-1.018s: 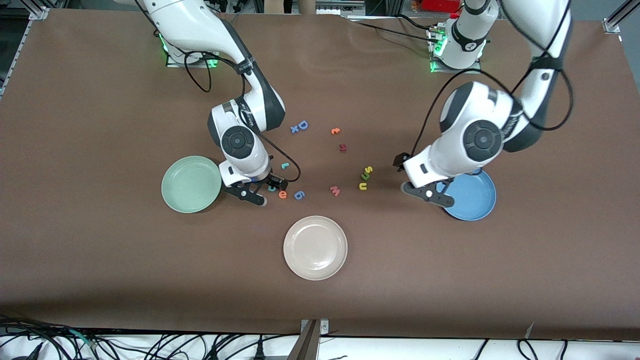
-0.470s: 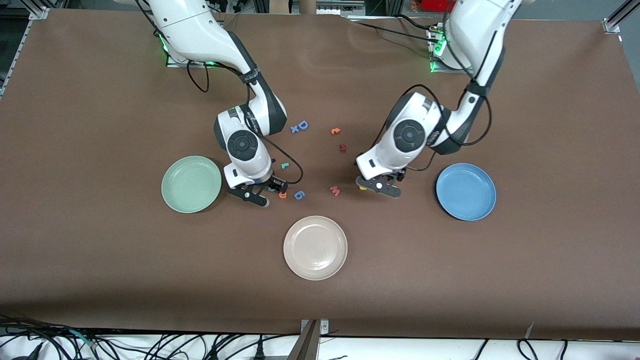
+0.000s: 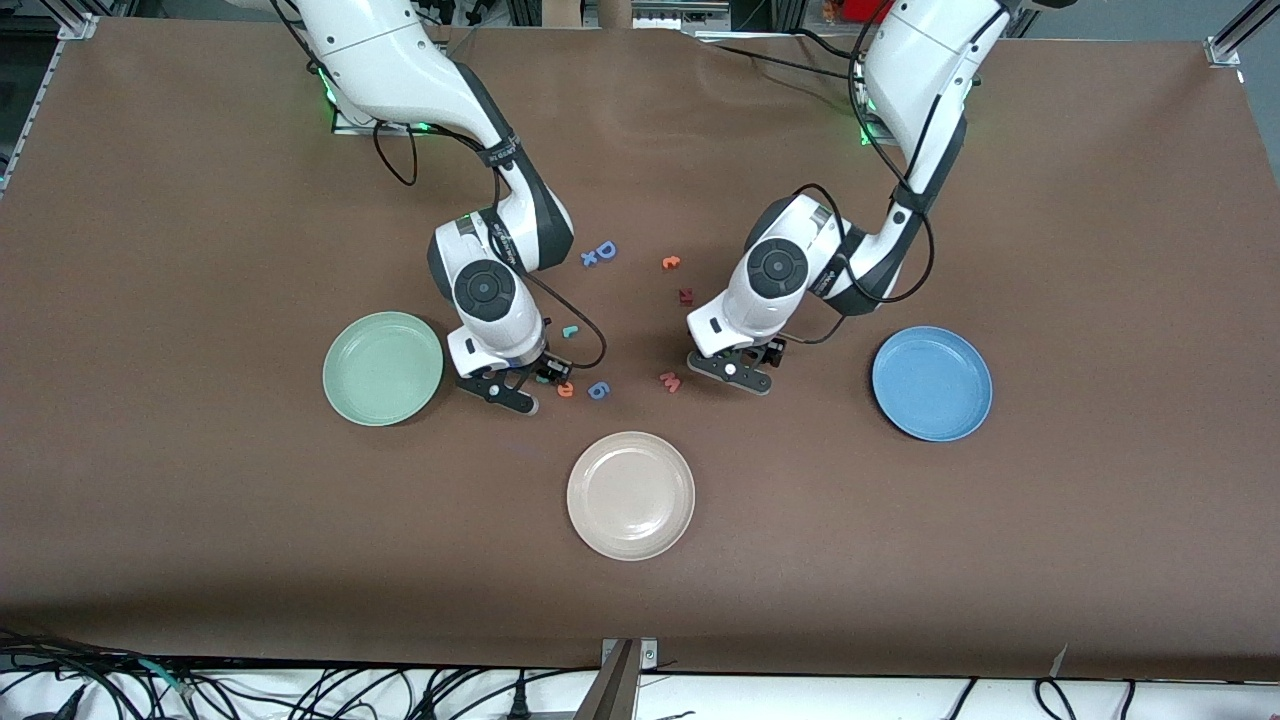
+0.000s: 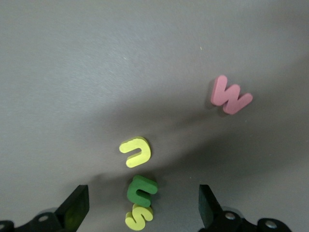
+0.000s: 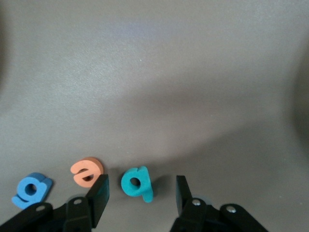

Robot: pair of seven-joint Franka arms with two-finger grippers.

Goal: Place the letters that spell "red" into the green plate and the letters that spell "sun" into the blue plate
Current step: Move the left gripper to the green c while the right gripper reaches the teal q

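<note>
Straddling the teal d beside the green plate, right gripper jaws spread, not yet pinching. Hovering over the s-u-n cluster, left gripper jaws wide. Likely light, squashy foam; best pinched across flat edges.

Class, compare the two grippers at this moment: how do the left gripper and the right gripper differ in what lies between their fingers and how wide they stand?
The left gripper stands wide open over the yellow s and green n; the right gripper is narrower, its fingers close on either side of the teal d.
The left gripper works nearer the blue plate; the right gripper nearer the green plate.
Both are low over the table, and neither has lifted a letter.
</note>
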